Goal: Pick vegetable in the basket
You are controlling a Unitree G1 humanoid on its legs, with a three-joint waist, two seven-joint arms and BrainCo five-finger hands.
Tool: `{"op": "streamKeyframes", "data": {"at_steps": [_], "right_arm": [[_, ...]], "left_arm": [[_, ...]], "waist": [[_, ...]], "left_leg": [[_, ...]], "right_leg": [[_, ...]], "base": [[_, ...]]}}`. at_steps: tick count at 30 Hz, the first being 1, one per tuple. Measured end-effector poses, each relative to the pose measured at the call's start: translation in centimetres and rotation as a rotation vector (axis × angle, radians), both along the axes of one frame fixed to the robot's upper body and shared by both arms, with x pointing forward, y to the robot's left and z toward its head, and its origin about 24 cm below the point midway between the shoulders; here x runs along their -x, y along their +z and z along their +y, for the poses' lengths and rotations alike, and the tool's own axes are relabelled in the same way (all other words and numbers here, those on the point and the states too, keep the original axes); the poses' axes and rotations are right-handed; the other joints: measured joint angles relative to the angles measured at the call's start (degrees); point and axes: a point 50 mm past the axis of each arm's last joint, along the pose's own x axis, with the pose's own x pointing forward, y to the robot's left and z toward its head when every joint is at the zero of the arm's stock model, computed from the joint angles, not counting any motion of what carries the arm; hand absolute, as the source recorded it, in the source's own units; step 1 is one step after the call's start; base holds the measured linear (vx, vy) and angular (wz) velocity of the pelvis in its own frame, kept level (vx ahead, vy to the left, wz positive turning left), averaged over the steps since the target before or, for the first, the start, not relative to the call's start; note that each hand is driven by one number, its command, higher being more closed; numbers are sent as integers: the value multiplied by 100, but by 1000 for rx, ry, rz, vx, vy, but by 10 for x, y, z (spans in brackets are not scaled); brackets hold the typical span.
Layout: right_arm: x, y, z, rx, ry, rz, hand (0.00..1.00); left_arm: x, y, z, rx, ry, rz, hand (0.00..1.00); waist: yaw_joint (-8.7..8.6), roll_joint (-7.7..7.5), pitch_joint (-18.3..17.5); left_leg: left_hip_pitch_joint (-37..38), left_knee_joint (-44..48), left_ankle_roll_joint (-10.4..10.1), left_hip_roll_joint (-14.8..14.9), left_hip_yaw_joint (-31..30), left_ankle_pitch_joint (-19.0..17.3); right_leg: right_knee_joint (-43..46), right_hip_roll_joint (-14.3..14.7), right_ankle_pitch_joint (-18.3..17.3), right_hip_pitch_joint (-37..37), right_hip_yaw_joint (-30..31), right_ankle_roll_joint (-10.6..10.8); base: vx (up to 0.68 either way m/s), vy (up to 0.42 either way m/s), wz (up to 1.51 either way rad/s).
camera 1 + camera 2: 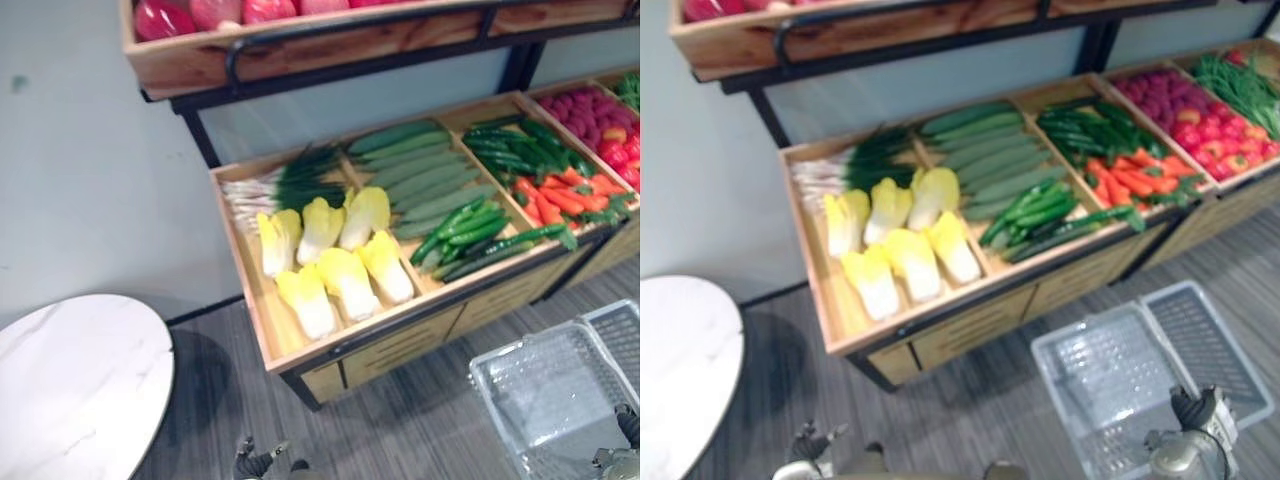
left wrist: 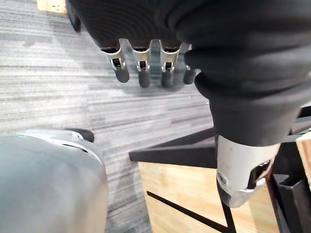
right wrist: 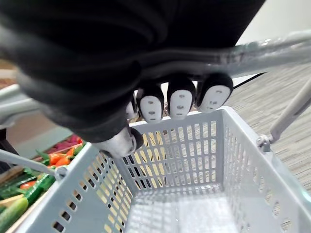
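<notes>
Right robot hand [image 3: 180, 102] clamped on basket handle [image 3: 277, 48], per wrist view | left robot hand [image 2: 144, 73] fingers apart

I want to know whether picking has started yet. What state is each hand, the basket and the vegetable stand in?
Left hand: open, holding nothing.
Right hand: shut on the basket handle.
Basket: held up by its handle, empty inside.
Stand: compartments full of vegetables.
Cabbages: lying in their compartment, untouched.
</notes>
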Motion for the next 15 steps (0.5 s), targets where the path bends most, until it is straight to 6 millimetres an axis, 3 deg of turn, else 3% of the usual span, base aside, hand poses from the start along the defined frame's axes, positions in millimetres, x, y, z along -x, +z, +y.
{"op": "streamKeyframes", "data": {"at_steps": [3, 5, 7, 9, 10, 11, 15], "right_arm": [[9, -3, -7, -19, -84, -38, 100], [16, -7, -11, -31, -137, -21, 100], [23, -10, -11, -39, -153, 6, 100], [27, -13, -10, -46, -160, 17, 100], [28, -16, -7, -57, -163, 20, 100], [30, -18, -4, -66, -165, 23, 100], [39, -38, 13, -143, -186, 62, 100]], "left_arm": [[1, 0, -1, 0, -13, 4, 0], [0, 0, 0, -4, -14, 2, 0], [1, 0, 0, -5, -14, 2, 0], [0, 0, 0, -7, -13, 0, 0], [1, 1, 0, -11, -10, -1, 0], [0, 1, 1, -15, -7, -4, 0], [-16, 15, 8, -97, 38, -104, 0]], "waist": [[-112, 54, 26], [-111, 35, 66], [-125, 29, 125], [-159, 128, 147], [-208, 74, 193], [-219, 120, 171], [-222, 75, 201]], "left_leg": [[87, -495, -89, -111, 175, -25], [221, -949, -293, -248, 169, 89], [302, -1247, -267, -388, 199, 201], [382, -1433, -253, -473, 209, 281], [400, -1523, -250, -509, 216, 307], [414, -1550, -248, -522, 216, 315], [614, -1721, -258, -573, 238, 320]], "right_leg": [[-119, 17, 6, 13, -142, 73], [-239, -49, 79, 21, -150, 180], [-351, -110, 163, 23, -145, 247], [-418, -152, 219, 41, -147, 270], [-440, -167, 243, 36, -147, 284], [-453, -171, 246, 41, -147, 288], [-622, -147, 294, 220, -134, 318]], "base": [[35, 62, 37], [51, 115, 11], [37, 81, 7], [52, 73, 2], [47, 45, 0], [59, 38, 0], [67, 14, -4]]}}
